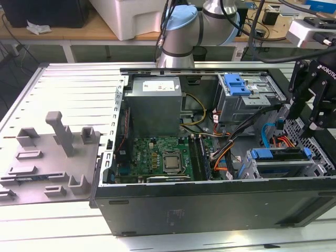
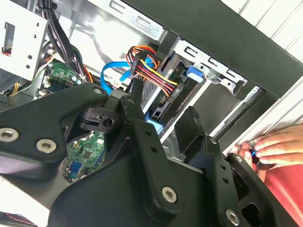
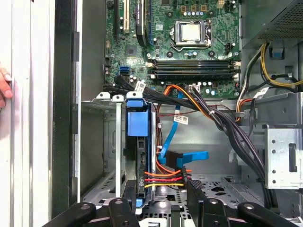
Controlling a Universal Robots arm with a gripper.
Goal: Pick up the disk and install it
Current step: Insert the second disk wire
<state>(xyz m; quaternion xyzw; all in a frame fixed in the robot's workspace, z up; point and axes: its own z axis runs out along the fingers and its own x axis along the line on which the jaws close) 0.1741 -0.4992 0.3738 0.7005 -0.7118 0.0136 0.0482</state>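
Disk (image 3: 139,156) seated edgewise in cage at case's 3 o'clock, cabled; tool (image 3: 158,201) spread apart, straddling it empty.

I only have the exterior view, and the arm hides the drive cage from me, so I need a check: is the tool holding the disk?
Observer: No. In both wrist views the tool is open and holds nothing.
Operator: Where is the disk, then?
Observer: In the first wrist view the disk stands on edge in the drive cage, with cables at its near end.
Operator: Anything else close by?
Observer: In the second wrist view a person's hand is over the table beside the case.
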